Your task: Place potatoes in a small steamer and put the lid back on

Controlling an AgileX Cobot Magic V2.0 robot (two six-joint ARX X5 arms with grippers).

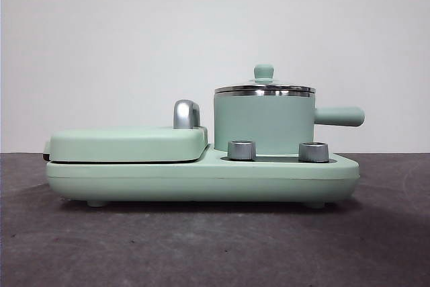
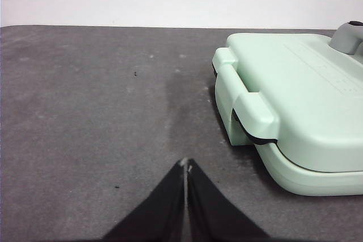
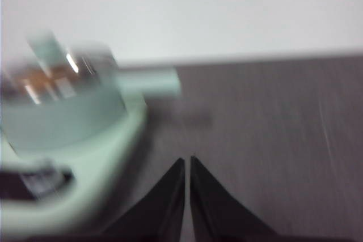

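The small steamer [image 1: 264,124], a mint green pot with a steel rim and a stubby side handle, stands on the right half of the green appliance base. The lid [image 1: 264,88] sits on it, glass with a green knob. The right wrist view shows the small steamer [image 3: 62,103] blurred, with something orange behind the lid's glass. No potatoes lie in plain view. My left gripper [image 2: 186,165] is shut over bare table beside the griddle. My right gripper [image 3: 187,161] is shut and empty, off to the handle side of the steamer. Neither arm shows in the front view.
A flat mint green hinged griddle [image 1: 127,143] with a chrome handle [image 1: 186,113] fills the left half of the base [image 1: 201,179]. Two steel knobs [image 1: 242,150] stand in front of the steamer. Dark grey table runs all around; a white wall stands behind.
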